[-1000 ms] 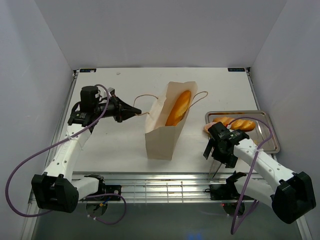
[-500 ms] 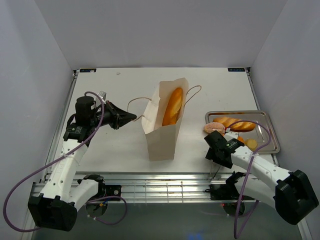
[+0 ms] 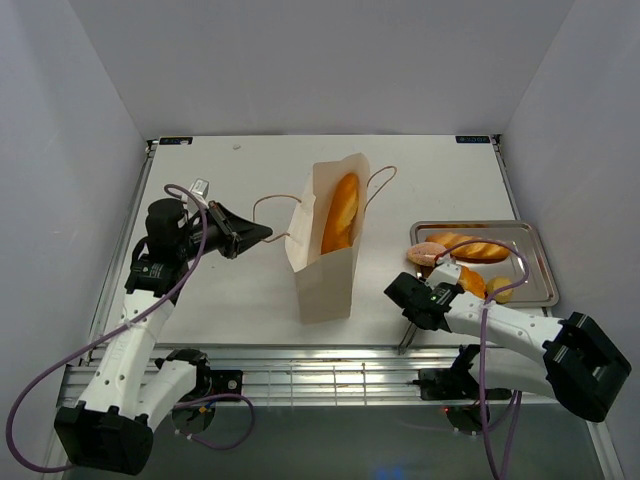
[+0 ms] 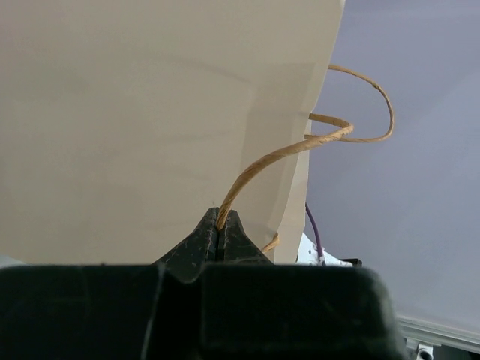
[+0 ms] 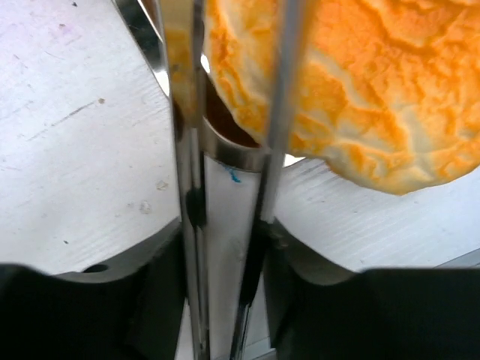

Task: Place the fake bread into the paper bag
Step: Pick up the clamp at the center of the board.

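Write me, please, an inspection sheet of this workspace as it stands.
Surface: white table, lightly scuffed.
Job's things: paper bag standing, baguette inside; more pastries on the metal tray.
Clutter: nothing seen.
End effectors: left end effector shut on the bag's cord handle; right end effector holds metal tongs, a crusty pastry at their far end.
Cables: purple cables loop along both arms.
Surroundings: plain walls on three sides.

Your paper bag (image 3: 325,270) stands mid-table with the baguette (image 3: 338,212) in it. To its right lies the tray (image 3: 536,290), pastries (image 3: 470,246) on it. Your left gripper (image 3: 265,232), left of the bag, pinches its cord handle (image 4: 277,154). Your right gripper (image 3: 425,300), between bag and tray, clasps the tongs (image 5: 193,150).
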You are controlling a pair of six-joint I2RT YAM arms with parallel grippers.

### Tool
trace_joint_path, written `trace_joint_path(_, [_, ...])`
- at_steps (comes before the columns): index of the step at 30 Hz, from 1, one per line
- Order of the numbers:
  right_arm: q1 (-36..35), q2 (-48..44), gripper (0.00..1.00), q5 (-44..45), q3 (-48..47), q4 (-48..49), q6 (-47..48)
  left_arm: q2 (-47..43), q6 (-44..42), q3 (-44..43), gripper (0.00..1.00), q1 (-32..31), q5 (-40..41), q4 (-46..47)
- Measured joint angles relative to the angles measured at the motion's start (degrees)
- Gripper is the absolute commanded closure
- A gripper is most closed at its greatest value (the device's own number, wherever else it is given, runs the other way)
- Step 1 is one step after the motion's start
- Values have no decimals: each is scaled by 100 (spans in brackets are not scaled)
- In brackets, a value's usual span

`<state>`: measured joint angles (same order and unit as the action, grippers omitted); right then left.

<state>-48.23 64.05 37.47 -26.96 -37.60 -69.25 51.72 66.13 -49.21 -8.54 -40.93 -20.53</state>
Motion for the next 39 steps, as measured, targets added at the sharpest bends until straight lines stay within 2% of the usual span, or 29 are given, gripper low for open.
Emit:
trace_joint_path(1, [-61, 79, 61, 37, -39, -2, -94, -70, 15, 37, 100, -4, 0, 44])
trace_joint_path(3, [-181, 262, 72, 136, -140, -42, -258, -212, 35, 118, 100, -28, 2, 136])
trace_joint_path(7, [-385, 380, 83, 192, -236, -83, -442, -413, 31, 210, 100, -61, 4, 221])
trace_joint_path(8, [-407, 361, 89, 179, -236, -120, -466, -455, 31, 229, 100, -63, 4, 256])
trace_joint_path(10, [-501, 286, 92, 103, -236, -216, -520, -520, 28, 262, 100, -63, 4, 271])
trace_joint_path(14, [-614, -173, 92, -284, -297, -669, -487, -660, 13, 280, 100, -66, 2, 258])
trace_joint_path(20, [-612, -1556, 92, -964, -1014, -791, -205, -804, 11, 275, 100, -66, -20, 258])
trace_joint_path(22, [-566, -1906, 88, -1128, -1187, -693, -98, -807, 11, 269, 100, -66, -37, 256])
trace_joint_path(23, [-535, -2079, 81, -1189, -1193, -640, -61, -807, 11, 264, 100, -66, -46, 258])
trace_joint_path(26, [-452, -2516, 77, -1349, -940, -496, 28, -820, 24, 258, 100, -66, -68, 262])
trace_joint_path(31, [-352, -3469, 75, -1766, 304, 98, 44, -916, 79, 262, 100, -79, -114, 306])
trace_joint_path(36, [-348, -3493, 73, -1823, 542, 398, 162, -1023, 103, 282, 100, -98, -153, 343])
trace_joint_path(39, [-341, -2804, 74, -1799, 400, 573, 529, -1069, 116, 317, 100, -103, -153, 389])
